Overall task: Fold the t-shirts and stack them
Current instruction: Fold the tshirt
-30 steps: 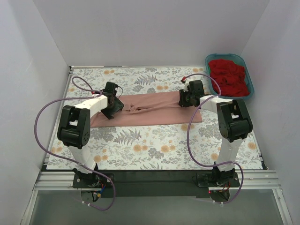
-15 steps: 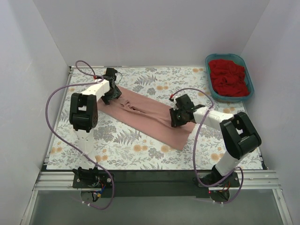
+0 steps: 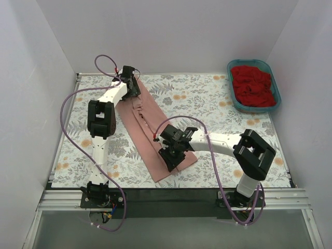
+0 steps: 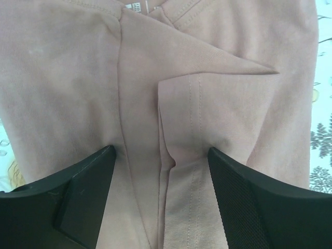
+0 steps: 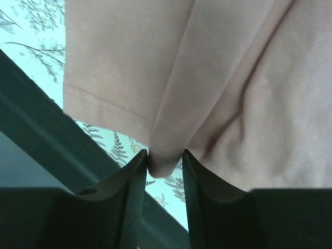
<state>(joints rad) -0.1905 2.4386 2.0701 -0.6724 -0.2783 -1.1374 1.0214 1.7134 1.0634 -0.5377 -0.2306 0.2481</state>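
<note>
Pink t-shirt (image 3: 140, 124): folded into a long band, lying diagonally on the floral cloth (image 3: 218, 104), from the upper left of the overhead view down to lower centre.
Left gripper (image 3: 129, 85): at the band's upper-left end. In the wrist view its fingers (image 4: 83, 197) are spread wide with a creased fold between them, nothing clamped.
Right gripper (image 3: 174, 154): at the band's lower end, jaws nearly together, pinching a fold of pink cloth near the hem.
Red t-shirt (image 3: 252, 85): crumpled inside the teal tub (image 3: 277, 93), upper right, well apart from both grippers.
</note>
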